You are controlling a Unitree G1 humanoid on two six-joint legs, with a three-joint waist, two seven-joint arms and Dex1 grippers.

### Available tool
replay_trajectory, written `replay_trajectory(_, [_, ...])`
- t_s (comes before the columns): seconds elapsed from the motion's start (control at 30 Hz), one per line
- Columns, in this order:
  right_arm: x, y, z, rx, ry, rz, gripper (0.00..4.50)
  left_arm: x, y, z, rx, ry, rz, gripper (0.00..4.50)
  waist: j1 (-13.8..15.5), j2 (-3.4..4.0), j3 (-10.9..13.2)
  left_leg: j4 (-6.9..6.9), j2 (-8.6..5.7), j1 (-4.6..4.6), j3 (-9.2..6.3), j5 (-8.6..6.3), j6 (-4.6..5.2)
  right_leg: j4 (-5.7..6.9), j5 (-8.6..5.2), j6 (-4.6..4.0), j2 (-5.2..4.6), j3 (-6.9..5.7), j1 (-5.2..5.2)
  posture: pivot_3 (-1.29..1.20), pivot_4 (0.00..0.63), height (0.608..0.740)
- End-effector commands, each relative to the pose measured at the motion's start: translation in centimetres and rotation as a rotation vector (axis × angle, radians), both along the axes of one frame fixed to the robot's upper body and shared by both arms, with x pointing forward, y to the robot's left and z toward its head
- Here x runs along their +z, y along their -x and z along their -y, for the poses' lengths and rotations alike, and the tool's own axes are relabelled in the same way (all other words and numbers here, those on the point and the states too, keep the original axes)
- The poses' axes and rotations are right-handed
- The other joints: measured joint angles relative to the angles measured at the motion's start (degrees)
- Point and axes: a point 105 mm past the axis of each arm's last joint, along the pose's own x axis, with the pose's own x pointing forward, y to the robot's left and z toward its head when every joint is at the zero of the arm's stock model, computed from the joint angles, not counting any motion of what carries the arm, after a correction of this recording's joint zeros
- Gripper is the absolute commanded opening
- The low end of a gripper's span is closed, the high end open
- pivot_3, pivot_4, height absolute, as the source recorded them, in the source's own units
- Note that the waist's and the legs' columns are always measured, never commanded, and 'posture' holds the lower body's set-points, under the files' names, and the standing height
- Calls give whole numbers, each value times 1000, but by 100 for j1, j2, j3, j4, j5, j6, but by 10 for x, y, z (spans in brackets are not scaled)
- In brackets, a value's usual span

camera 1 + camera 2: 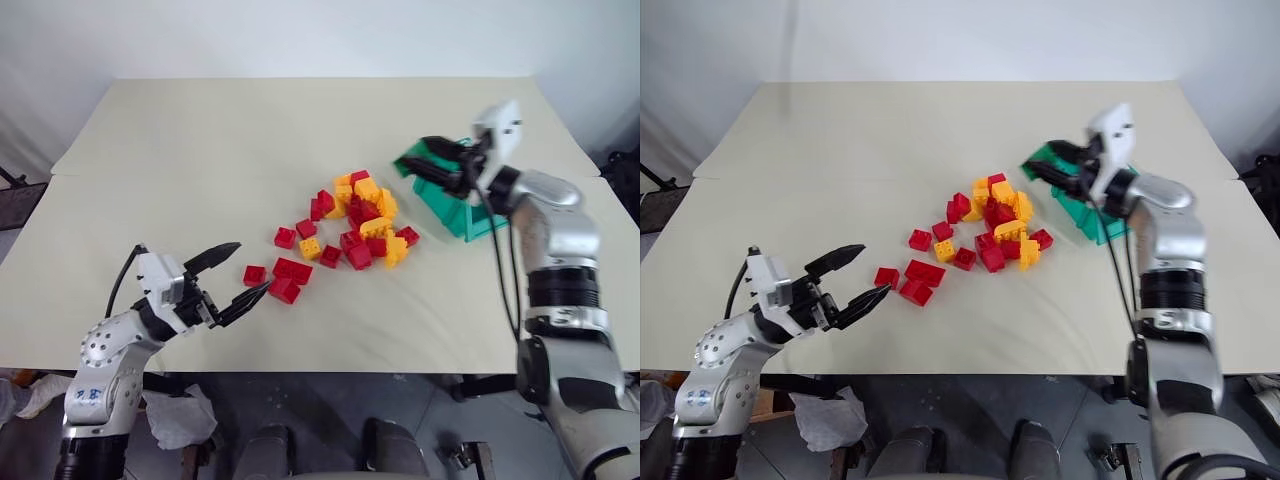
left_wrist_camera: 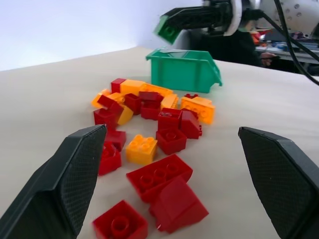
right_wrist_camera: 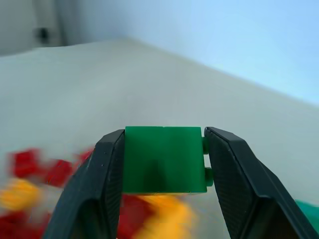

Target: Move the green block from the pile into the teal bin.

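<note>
The small square dark-green studded plastic brick [image 3: 164, 159], judged light, rigid and rather slick, is clamped by its studded top and its underside in the right gripper [image 3: 164, 162] jaws above the teal plastic open-topped bin [image 2: 184, 69] (at about two o'clock from the heap of red and yellow-orange bricks [image 1: 350, 225] on the worktop), while the left gripper [image 1: 232, 276] jaws are spread wide, grasping nothing.

Both head eyes look steeply down over the table [image 1: 300, 130]; each wrist camera peers close along its fingers, sharing the pile [image 2: 149, 124].
</note>
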Motion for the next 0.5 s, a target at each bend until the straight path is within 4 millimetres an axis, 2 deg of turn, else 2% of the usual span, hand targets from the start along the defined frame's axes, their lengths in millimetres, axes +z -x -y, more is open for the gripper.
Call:
replay_trajectory(0.03, [24,3,50,-200,-30,113,2076,8,-3,14,-76,2,29,4500,-17,0,0,-1,0,2,4,0,0,1,0,0,0,2,0,0,150,740])
replay_trajectory(0.1, [22,-1,71,-288,-32,113,2076,10,-8,20,-107,1,34,4500,-42,0,0,0,1,4,5,0,0,0,0,0,0,3,0,0,150,740])
replay_trajectory(0.17, [15,-6,83,-348,-30,89,2076,12,-12,26,-137,-3,39,4500,-79,0,0,-1,1,5,7,0,0,1,0,0,0,3,0,0,150,740])
replay_trajectory(0.37, [-14,-23,81,-359,-17,-15,2076,15,-18,33,-169,-12,50,4500,-174,1,0,-5,3,5,7,0,0,0,0,0,0,3,1,0,150,740])
replay_trajectory(0.5, [-24,-29,76,-346,-18,-48,2076,15,-18,30,-159,-15,51,4500,-148,2,1,-2,3,2,5,0,0,-1,0,0,0,2,1,0,150,740])
